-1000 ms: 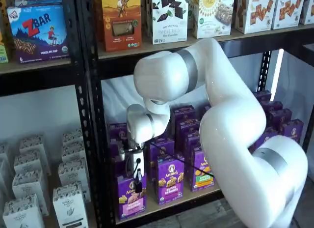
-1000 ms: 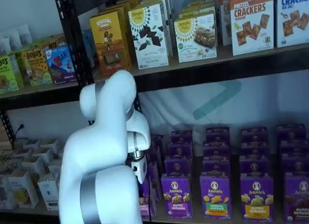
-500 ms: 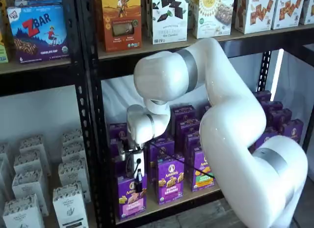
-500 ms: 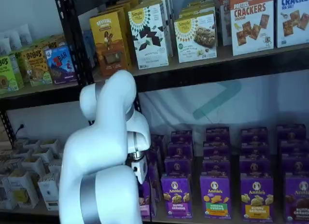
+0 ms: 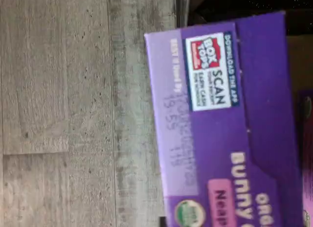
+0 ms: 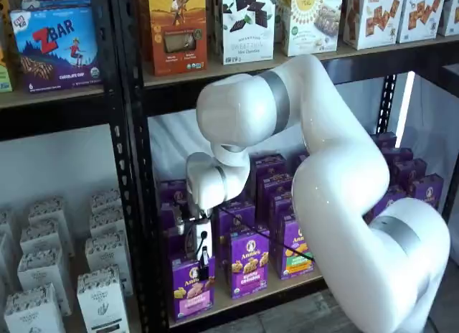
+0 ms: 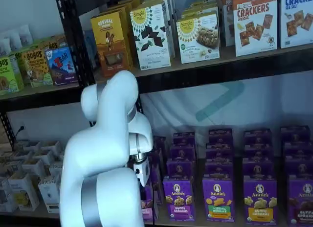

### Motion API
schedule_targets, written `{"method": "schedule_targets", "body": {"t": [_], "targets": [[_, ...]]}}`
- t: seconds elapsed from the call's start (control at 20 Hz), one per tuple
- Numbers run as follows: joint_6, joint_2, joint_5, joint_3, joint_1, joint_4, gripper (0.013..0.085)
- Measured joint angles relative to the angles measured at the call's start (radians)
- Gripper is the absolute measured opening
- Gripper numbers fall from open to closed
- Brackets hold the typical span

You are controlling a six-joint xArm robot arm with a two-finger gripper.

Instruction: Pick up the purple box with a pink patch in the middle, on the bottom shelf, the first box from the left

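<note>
The purple box (image 6: 192,288) with the pink patch stands at the front left end of the bottom shelf (image 6: 305,278). My gripper (image 6: 203,264) hangs from the white wrist right above it. One black finger lies against the top of the box's front, and the fingers are closed on the box. In the wrist view the box's purple top flap (image 5: 234,139) fills much of the picture, with a Box Tops label and a pink patch. In a shelf view only a pink sliver of the box (image 7: 147,211) shows beside the arm, under the gripper's white body (image 7: 142,171).
More purple Annie's boxes (image 6: 249,263) stand in rows right of and behind it, one with a green panel (image 6: 294,252). A black upright (image 6: 136,204) runs close on the left, with white cartons (image 6: 100,297) beyond. The beam of the upper shelf (image 6: 215,85) is above. Grey plank floor (image 5: 73,114) lies below.
My gripper and the purple box have hardly moved. The rest of the shelf is unchanged.
</note>
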Motion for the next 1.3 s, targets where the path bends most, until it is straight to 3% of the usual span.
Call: {"method": "schedule_targets", "body": {"t": [0.4,0.6,1.3], "targets": [[0.003,0.0,0.0,0.0,0.0,-0.004,0.049],[0.005,0.001,0.004,-0.001,0.0,-0.006,0.037],[0.009,-0.023,-0.02,0.04,0.0,-0.011,0.037]]}}
